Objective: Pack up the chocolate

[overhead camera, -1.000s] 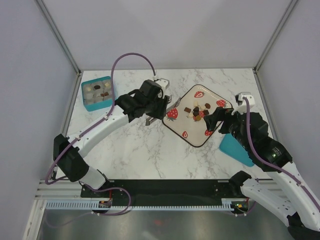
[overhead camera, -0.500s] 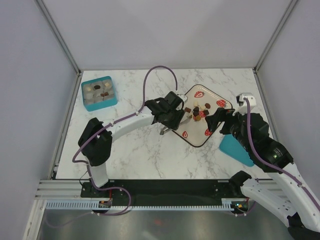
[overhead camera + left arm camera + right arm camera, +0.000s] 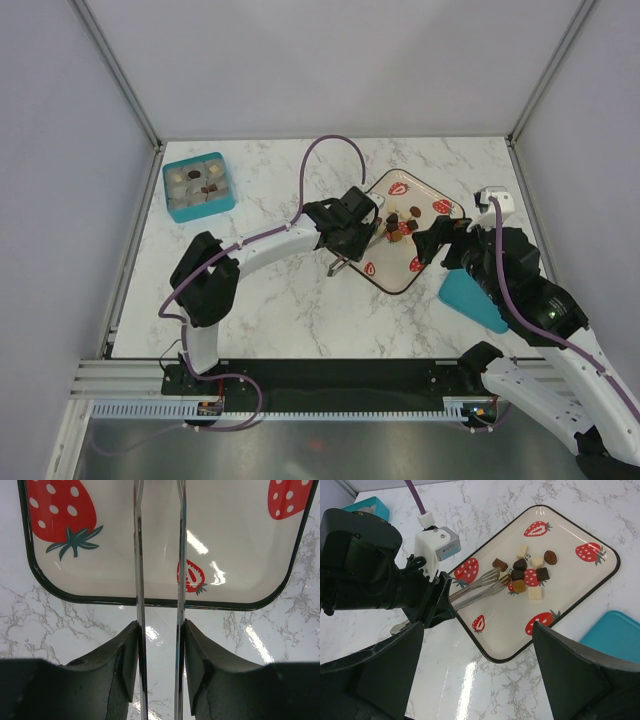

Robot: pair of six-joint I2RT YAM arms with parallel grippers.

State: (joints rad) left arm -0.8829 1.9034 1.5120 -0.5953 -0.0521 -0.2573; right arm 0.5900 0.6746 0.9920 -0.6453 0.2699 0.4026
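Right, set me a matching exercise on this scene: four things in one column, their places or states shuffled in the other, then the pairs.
Things
1. tongs
2. chocolate pieces
3. teal box
4. right gripper

Places or states
A. at the far left corner of the table
B. held in the left gripper, tips next to the chocolate
C. open, at the right side of the tray
D. clustered in the middle of the strawberry tray

Pairs: 1-B, 2-D, 3-A, 4-C
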